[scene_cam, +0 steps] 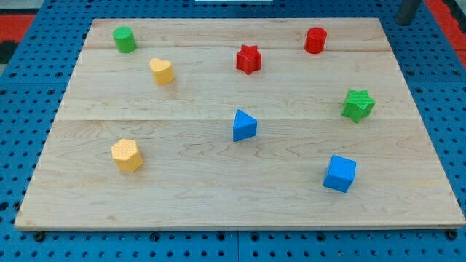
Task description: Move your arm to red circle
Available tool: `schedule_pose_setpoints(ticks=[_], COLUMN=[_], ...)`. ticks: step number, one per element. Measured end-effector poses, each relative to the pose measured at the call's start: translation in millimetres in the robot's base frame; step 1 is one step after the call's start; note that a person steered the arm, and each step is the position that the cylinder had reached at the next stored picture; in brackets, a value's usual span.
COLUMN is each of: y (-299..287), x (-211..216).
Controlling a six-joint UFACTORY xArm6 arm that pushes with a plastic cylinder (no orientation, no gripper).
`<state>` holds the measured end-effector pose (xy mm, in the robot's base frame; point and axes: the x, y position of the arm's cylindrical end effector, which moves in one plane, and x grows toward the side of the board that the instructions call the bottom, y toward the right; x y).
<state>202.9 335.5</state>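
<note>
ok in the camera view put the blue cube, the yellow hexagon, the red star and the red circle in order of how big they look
Largest to smallest as they look:
1. blue cube
2. yellow hexagon
3. red star and red circle, too alike to rank.
The first two sit nearer the view's bottom, likely closer to the camera, so true sizes may differ less.

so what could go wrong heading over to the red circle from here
My tip sits at the view's top right corner, just off the board, so the arm above it is cut off and its height is hard to place exactly.
1. The red circle stands close to the board's top edge; arriving too fast could knock it off.
2. The red star lies just left of it; overshooting could bump that, or I could mistake it for the goal.
</note>
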Motion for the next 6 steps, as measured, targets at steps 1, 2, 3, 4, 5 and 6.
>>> schedule_pose_setpoints(ticks=[1, 2, 3, 4, 5, 6], y=[1.0, -22.1, -24.5, -16.6, -9.0, -8.7], x=[2.0, 49.3, 79.5, 75.6, 79.4, 82.6])
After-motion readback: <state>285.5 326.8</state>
